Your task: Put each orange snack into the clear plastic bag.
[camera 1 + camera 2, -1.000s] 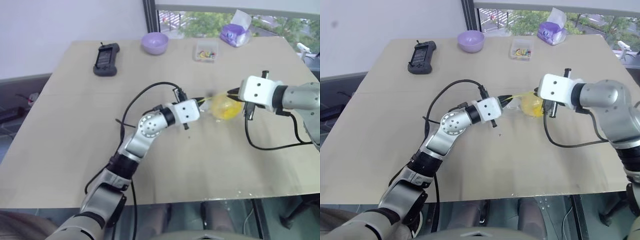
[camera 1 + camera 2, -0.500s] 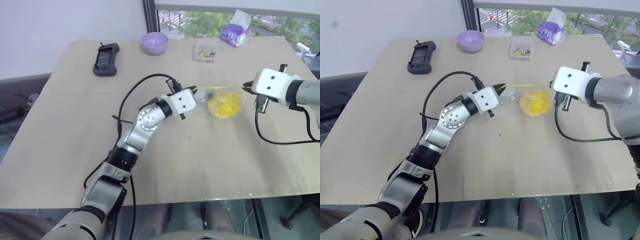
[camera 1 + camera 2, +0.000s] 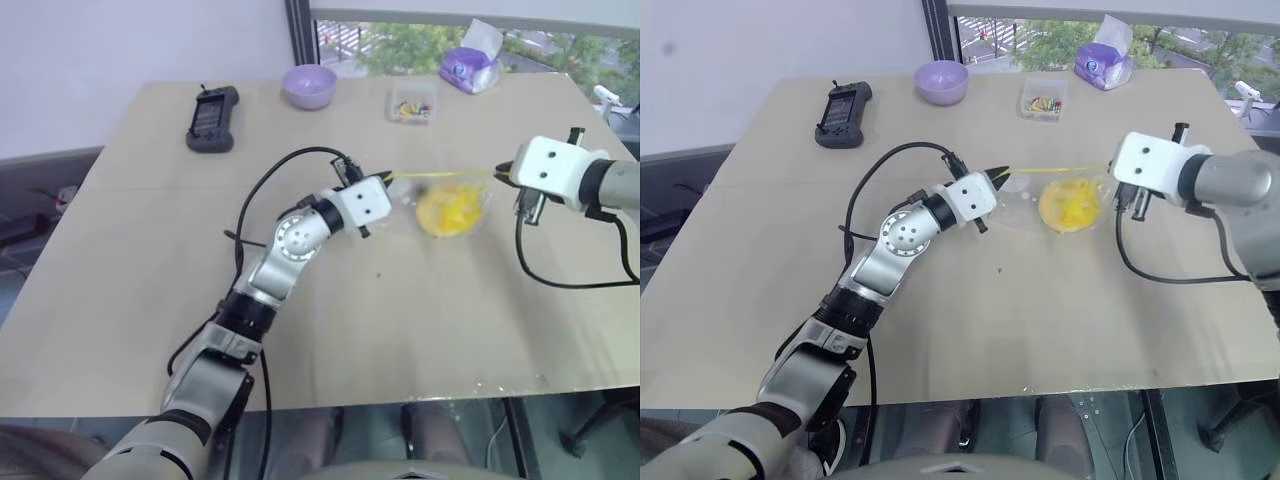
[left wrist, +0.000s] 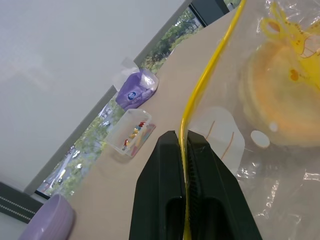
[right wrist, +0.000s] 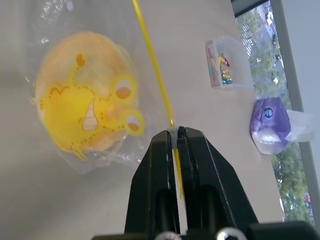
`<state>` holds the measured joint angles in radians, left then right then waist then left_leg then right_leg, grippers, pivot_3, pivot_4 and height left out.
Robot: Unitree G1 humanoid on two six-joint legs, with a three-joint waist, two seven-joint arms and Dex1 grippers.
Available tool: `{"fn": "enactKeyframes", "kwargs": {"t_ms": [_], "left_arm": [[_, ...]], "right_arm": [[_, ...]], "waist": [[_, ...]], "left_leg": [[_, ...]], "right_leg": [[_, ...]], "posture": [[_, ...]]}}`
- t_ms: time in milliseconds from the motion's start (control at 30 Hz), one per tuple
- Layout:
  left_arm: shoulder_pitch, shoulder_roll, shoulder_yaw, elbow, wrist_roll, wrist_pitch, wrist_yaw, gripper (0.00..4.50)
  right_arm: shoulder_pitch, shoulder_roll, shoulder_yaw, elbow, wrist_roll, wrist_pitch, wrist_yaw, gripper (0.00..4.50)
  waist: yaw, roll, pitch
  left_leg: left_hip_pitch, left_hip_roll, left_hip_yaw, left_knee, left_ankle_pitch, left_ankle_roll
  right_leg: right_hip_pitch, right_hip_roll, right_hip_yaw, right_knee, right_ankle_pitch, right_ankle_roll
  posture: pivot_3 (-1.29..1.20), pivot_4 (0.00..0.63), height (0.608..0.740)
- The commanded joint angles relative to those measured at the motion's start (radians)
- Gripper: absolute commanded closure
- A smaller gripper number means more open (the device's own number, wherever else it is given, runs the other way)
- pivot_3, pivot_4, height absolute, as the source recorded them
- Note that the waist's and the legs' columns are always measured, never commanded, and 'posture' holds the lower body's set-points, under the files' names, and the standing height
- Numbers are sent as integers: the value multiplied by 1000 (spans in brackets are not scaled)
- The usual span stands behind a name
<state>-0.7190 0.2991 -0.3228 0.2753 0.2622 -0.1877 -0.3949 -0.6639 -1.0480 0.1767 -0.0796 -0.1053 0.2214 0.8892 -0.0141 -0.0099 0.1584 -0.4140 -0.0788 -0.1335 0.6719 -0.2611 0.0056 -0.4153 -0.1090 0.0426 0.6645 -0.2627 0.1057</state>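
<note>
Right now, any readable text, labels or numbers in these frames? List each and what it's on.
None readable.
Clear plastic bag: yellow cartoon print, no words.
Purple tissue pack: round blue label, too blurred to read.
Black handheld device: nothing legible.
Small clear box: no label seen.

On the surface (image 3: 130,260), the bun (image 3: 447,211) sits in the bag (image 3: 462,205), whose strip (image 3: 440,175) stretches between the left fingers (image 3: 384,177) and right fingers (image 3: 499,172), while along the far edge lie, left to right, a controller (image 3: 212,118), bowl (image 3: 309,86), box (image 3: 412,102) and tissue pack (image 3: 470,68).
</note>
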Motion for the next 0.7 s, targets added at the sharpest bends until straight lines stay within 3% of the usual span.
{"fn": "enactKeyframes", "kwargs": {"t_ms": [33, 300, 433, 633, 700], "left_arm": [[-32, 0, 52, 20, -4, -13, 36, 4500], [-235, -85, 63, 210, 10, -73, 144, 4500], [-304, -100, 94, 258, 0, -96, 191, 4500], [-208, -70, 75, 144, -28, -56, 62, 4500], [-112, -32, 45, 28, -47, 22, -55, 4500]], "right_arm": [[-29, -21, -78, 38, -42, 18, -45, 4483], [-228, 109, -81, 191, -96, -97, -249, 4483], [-264, 129, -98, 208, -96, -124, -266, 4483], [-59, 58, -122, 14, 22, 26, -43, 4483], [64, 26, -132, -115, 83, 126, 37, 4483]], "waist": [[0, 0, 0], [-1, 0, 0], [-2, 0, 0], [-1, 0, 0], [-3, 0, 0]], "left_leg": [[0, 0, 0, 0, 0, 0], [0, 0, 1, 0, 0, 0], [-1, -1, 1, -2, 0, 0], [-2, -3, 0, -2, 0, 0], [-2, -3, 0, -2, 0, 0]], "right_leg": [[0, 0, 0, 0, 0, 0], [-1, 0, 0, 1, 0, 0], [-2, -1, 0, -2, 0, 0], [-2, -2, -1, -2, 0, 0], [-2, -2, 0, -1, 0, 0]], "posture": [[0, 150, 740], [0, 150, 740], [0, 150, 740], [0, 150, 740], [0, 150, 740]]}}
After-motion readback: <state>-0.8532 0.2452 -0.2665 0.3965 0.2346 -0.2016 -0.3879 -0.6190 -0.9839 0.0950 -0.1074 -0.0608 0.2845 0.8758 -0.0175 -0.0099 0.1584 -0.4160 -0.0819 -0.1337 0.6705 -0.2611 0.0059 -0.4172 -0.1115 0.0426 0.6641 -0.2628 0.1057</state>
